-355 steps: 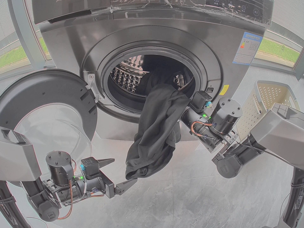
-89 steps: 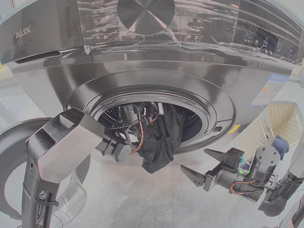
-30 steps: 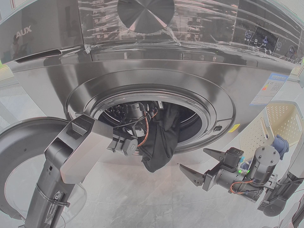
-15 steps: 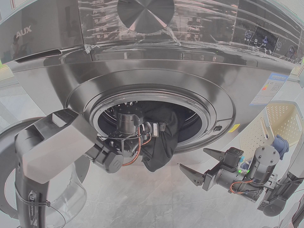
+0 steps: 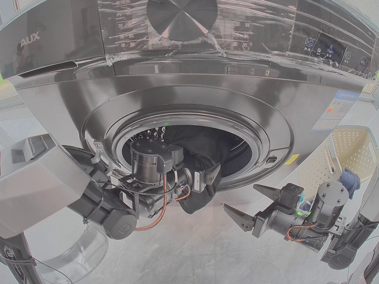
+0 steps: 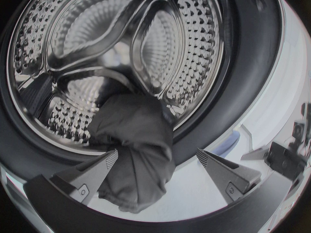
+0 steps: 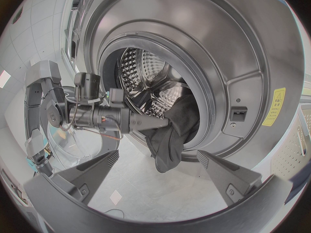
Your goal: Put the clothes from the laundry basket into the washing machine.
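Left claw (image 6: pixel 156 152) just backed out of the drum (image 6: pixel 155 49), jaws wide and empty, but the black garment (image 6: pixel 136 130) still droops over the door rim (image 6: pixel 207 123) at 6 o'clock, so it needs another shove.

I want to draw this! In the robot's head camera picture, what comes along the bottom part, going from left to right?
Open washer door → black garment hanging out of the washer's opening → right gripper → laundry basket.
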